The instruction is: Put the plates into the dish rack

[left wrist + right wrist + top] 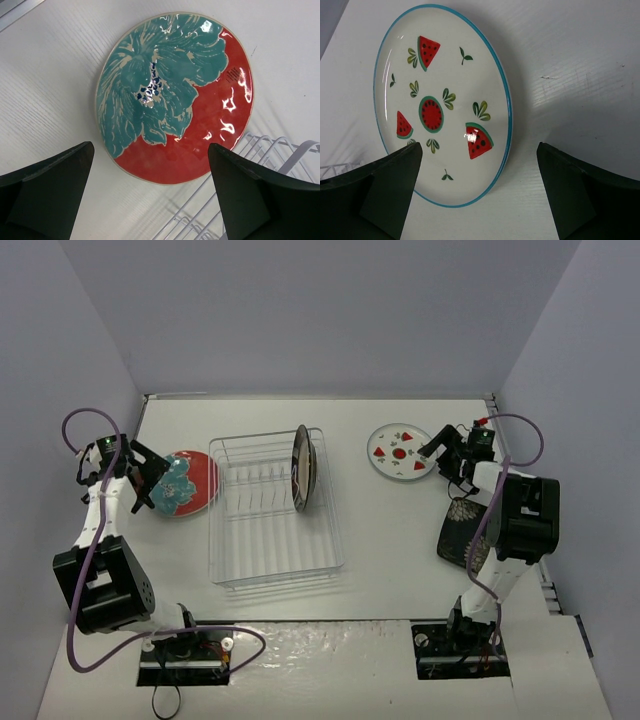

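1/4 loaded: striped-rim plate (304,468) upright in dish rack (270,550); red plate (190,483), watermelon plate (401,452) and black square plate (458,530) on counter (390,550), left pincer (148,476) and right pincer (440,449) wide, empty.

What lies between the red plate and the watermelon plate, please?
The dish rack, with the striped plate standing upright in it; the top view shows this.
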You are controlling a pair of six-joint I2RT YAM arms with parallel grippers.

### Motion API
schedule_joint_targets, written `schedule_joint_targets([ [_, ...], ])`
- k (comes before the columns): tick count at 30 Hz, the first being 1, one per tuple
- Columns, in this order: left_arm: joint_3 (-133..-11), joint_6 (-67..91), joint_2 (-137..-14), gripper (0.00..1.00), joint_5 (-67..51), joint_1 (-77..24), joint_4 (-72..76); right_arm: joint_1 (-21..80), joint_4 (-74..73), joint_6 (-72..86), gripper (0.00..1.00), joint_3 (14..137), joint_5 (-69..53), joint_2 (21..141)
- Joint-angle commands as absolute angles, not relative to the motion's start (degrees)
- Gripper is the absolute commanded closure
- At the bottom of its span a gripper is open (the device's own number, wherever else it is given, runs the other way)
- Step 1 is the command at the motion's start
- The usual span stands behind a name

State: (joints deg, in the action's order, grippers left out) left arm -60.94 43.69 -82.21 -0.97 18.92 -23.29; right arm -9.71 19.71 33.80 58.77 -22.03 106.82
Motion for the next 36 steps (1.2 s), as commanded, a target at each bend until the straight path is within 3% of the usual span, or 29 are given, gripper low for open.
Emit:
schedule_joint_targets([
  [1,-61.1,43.2,-78.4,0.03,-1.6,19.0,-20.4,-11.3,26.5,37.0,0.14,59.1,-28.3,108.9],
  [15,-60.2,43.3,-77.1,0.03,-0.7,19.0,-20.1,-11.6,27.5,39.8,0.65,59.9,-29.7,114.6],
  [19,-60.6,43.1,-77.6,0.03,-1.1,19.1,-20.3,-11.5,26.8,41.0,1.00,59.5,-26.2,115.0],
  [28,-60.6,42.9,-76.8,0.03,-1.5,19.2,-20.3,-11.3,29.0,37.6,1.00,57.1,-21.7,106.8],
  [36,-59.4,43.0,-75.5,0.03,-1.9,19.1,-19.4,-7.3,21.8,30.9,1.00,59.0,-6.5,86.8],
])
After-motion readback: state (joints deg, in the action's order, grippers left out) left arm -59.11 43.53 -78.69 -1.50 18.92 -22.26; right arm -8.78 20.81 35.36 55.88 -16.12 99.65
